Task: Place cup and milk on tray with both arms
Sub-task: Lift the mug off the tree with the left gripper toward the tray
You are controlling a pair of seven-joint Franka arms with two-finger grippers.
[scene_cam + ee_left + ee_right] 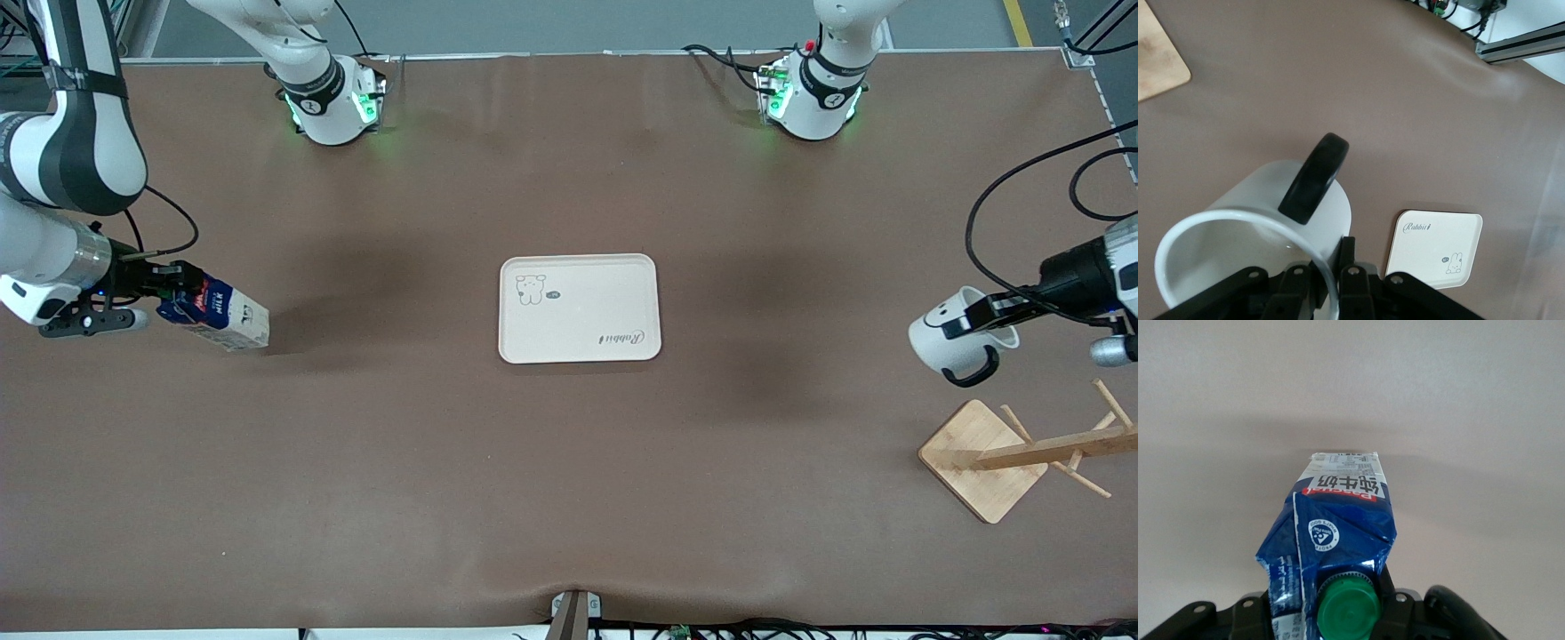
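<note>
Wooden rack [987, 458] in front and left wrist views; milk's [1338, 533] green cap [1348, 608] in right wrist view only.

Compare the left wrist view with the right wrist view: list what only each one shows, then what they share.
Only the left wrist view: the left gripper shut on the rim of the small white mug with its thin black handle, the flat cream rectangular tray, and a corner of the square wooden rack base.

Only the right wrist view: the right gripper shut on the dark-blue and white gable-top milk carton with its green round cap.

Both: the brown table.
</note>
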